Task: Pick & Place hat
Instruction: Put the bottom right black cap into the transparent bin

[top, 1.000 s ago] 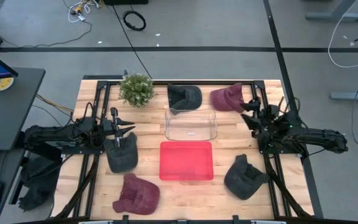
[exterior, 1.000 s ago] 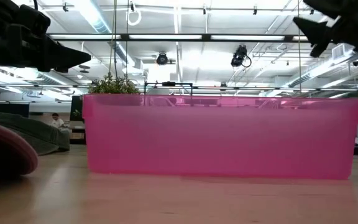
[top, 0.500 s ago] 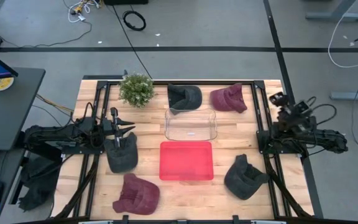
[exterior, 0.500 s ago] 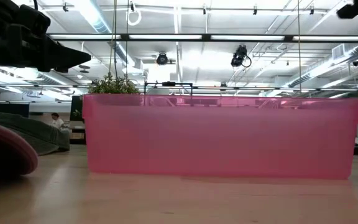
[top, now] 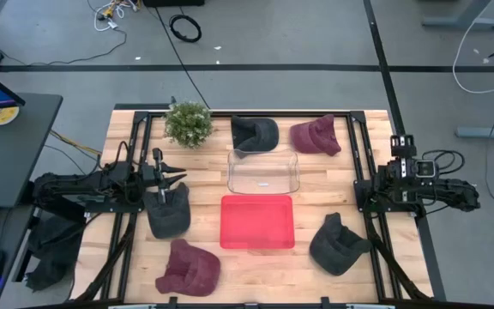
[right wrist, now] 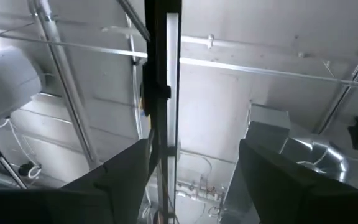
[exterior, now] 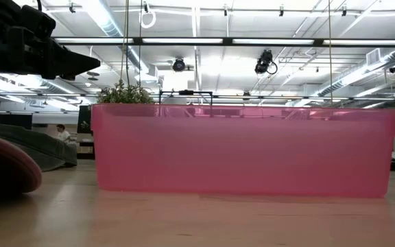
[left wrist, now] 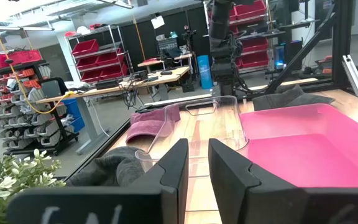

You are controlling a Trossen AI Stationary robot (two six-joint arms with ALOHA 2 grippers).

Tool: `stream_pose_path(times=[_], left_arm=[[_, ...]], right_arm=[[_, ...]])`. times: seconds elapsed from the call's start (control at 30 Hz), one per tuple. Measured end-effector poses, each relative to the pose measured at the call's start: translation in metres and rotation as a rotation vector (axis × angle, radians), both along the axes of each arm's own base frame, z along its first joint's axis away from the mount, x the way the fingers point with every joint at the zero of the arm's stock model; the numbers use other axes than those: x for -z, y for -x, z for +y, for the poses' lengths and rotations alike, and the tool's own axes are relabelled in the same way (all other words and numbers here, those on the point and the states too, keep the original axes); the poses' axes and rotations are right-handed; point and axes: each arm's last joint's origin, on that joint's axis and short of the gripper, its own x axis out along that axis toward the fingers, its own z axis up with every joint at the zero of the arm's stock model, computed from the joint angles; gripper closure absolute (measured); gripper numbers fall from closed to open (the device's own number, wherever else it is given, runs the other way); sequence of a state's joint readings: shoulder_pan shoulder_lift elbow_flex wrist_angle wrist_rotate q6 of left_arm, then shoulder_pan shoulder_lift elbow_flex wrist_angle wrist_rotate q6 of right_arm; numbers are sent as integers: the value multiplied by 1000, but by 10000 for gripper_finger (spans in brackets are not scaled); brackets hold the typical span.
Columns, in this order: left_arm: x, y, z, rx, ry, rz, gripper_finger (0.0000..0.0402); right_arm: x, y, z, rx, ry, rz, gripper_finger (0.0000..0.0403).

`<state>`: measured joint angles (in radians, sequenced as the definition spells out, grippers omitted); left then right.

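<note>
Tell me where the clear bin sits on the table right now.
In the high view the clear bin sits mid-table, directly behind the pink bin and just in front of the dark grey hat at the far edge.

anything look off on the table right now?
Mostly tidy. The odd one: the right gripper sits off the wooden table's right edge, its camera facing the ceiling. Both the pink plastic bin and clear plastic bin hold nothing; five caps lie around them.

Two dark jointed arms trailing looped black cables
</note>
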<state>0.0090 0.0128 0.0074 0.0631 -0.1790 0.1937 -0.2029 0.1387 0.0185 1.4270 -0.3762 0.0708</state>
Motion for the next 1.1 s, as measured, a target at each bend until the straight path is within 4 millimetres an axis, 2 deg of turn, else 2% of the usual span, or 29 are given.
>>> stream_pose_path(times=[0.23, 0.33, 0.43, 0.5, 0.57, 0.67, 0.77, 0.83, 0.93, 1.1], left_arm=[[0, 0, 0, 0, 0, 1, 335], [0, 0, 0, 0, 0, 0, 335], [0, 0, 0, 0, 0, 1, 335], [0, 0, 0, 0, 0, 0, 335], [0, 0, 0, 0, 0, 0, 335], [0, 0, 0, 0, 0, 0, 335], [0, 0, 0, 0, 0, 0, 335], [0, 0, 0, 0, 0, 0, 335], [0, 0, 0, 0, 0, 0, 335], [0, 0, 0, 0, 0, 0, 335]], right_arm=[[0, -5, -7, 84, -189, 21, 150], [-1, -4, -7, 71, -213, 6, 150], [-15, 2, -5, 14, -195, -26, 150], [-32, 5, -3, -47, -178, -1, 150], [-55, 6, -1, -94, -133, 100, 150], [-92, 4, 1, -82, -110, 398, 150], [-114, 0, 0, -33, -194, 747, 150], [-122, -3, -1, -18, -242, 894, 150], [-132, -9, -3, -22, -292, 953, 150], [-136, -24, -6, -82, -353, 969, 150]])
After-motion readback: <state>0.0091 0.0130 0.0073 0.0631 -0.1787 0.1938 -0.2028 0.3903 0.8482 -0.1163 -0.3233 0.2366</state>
